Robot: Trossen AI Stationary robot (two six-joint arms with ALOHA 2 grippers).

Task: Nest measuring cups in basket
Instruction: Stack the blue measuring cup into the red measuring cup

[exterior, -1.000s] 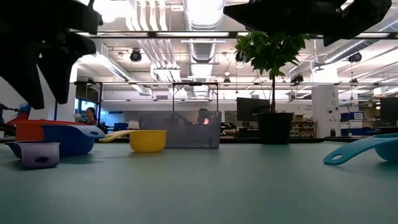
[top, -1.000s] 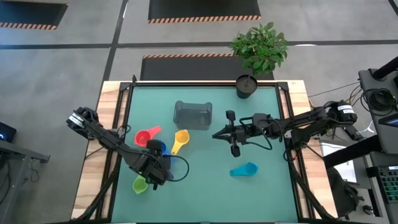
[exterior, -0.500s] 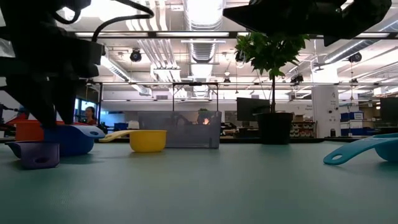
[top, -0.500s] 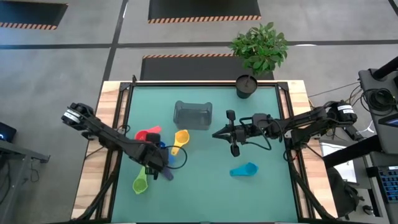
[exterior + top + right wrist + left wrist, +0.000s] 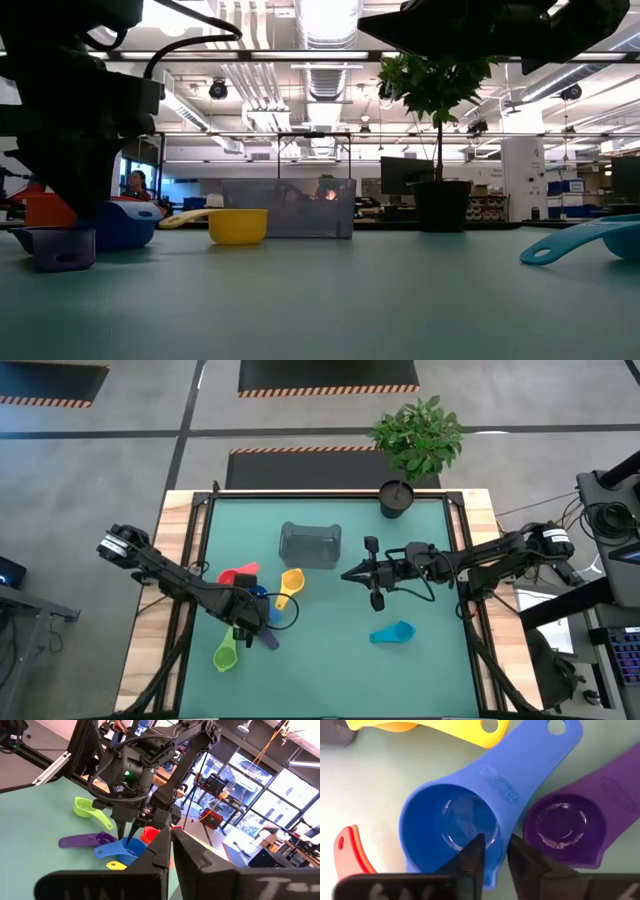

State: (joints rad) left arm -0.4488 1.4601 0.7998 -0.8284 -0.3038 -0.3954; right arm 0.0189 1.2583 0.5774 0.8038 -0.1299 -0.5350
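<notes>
The blue cup (image 5: 455, 825) lies open side up left of the table's middle, between the red cup (image 5: 232, 578), the yellow cup (image 5: 290, 585) and the purple cup (image 5: 565, 827). My left gripper (image 5: 494, 852) points down over it, nearly shut. One finger stands inside the bowl and one outside, on either side of the wall by the purple cup. The green cup (image 5: 226, 656) lies nearer, and the cyan cup (image 5: 392, 632) to the right. I cannot pick out an orange cup. The grey basket (image 5: 310, 544) stands beyond the cups. My right gripper (image 5: 345, 575) hovers shut, right of the basket.
A black plant pot (image 5: 397, 498) with a leafy plant stands at the table's far edge, right of the basket. The cups crowd close around the blue one. Bare mat lies near the table's near edge and between the yellow and cyan cups.
My left gripper has moved from above the purple cup, near the green one, toward the far edge. It has come down over the blue cup. The purple cup, hidden under it before, now shows in the high view. No cup has moved.
</notes>
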